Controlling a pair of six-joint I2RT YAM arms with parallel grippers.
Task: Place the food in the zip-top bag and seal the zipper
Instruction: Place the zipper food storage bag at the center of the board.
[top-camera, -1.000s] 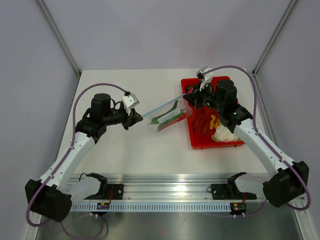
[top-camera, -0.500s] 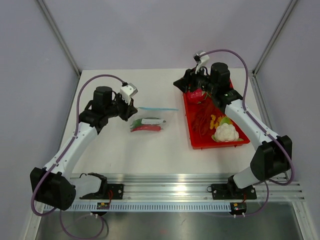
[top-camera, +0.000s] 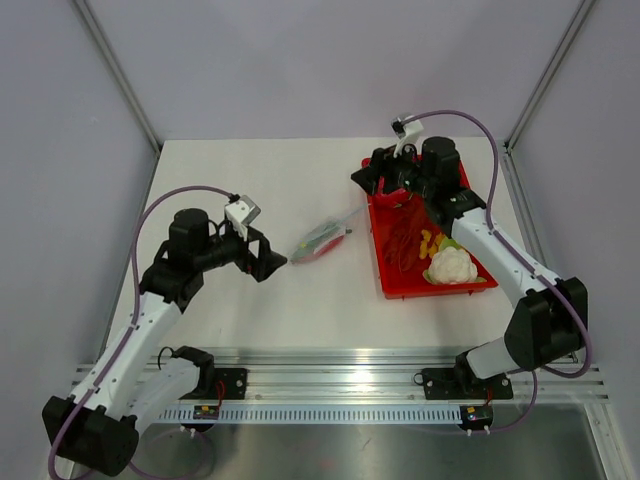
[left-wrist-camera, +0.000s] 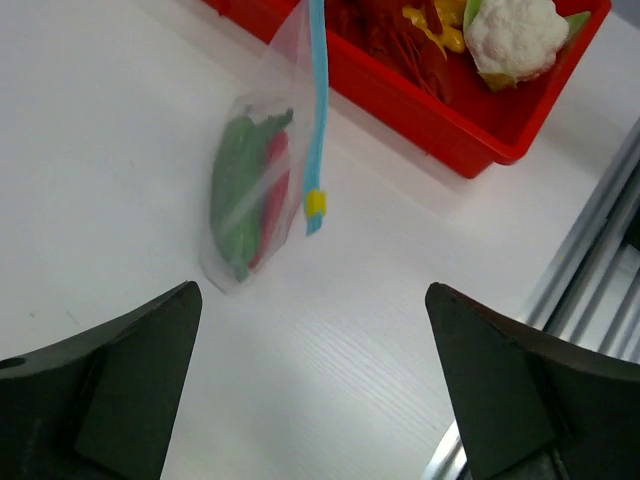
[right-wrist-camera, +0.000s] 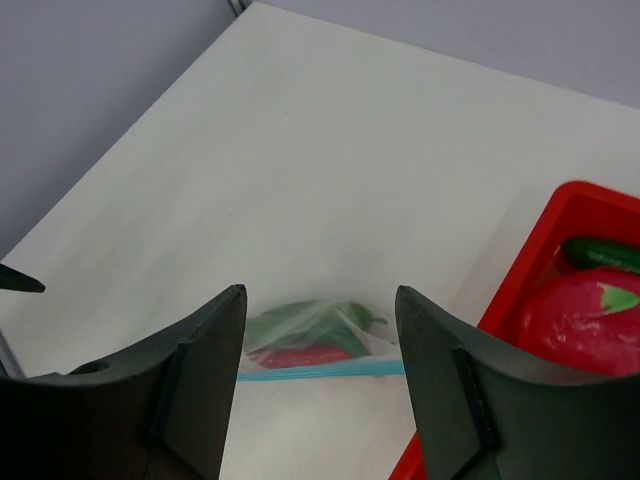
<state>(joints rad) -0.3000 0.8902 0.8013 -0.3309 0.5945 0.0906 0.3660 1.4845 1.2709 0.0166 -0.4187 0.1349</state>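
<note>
The zip-top bag (top-camera: 320, 240) is falling free above the white table, just left of the red tray. Inside it sits the food (left-wrist-camera: 245, 185), a green vegetable and a red one (right-wrist-camera: 300, 352). The light-blue zipper (left-wrist-camera: 317, 110) runs as one strip along the bag's edge, with a yellow slider (left-wrist-camera: 315, 203) at its near end. My left gripper (top-camera: 272, 255) stands open to the bag's near left, apart from it, and its fingers (left-wrist-camera: 110, 390) hold nothing. My right gripper (top-camera: 368, 182) hangs open over the tray's far left corner, looking down at the bag (right-wrist-camera: 310, 335).
The red tray (top-camera: 430, 290) on the right holds a pink dragon fruit (right-wrist-camera: 585, 320), a white cauliflower (top-camera: 452, 265) and yellow bits (top-camera: 430, 242). A metal rail (top-camera: 330, 385) runs along the table's near edge. Frame posts stand at the back corners.
A second ago both grippers held the bag stretched between them. Both have opened and let go, the bag is dropping towards the table, and the left arm has drawn back towards me.
</note>
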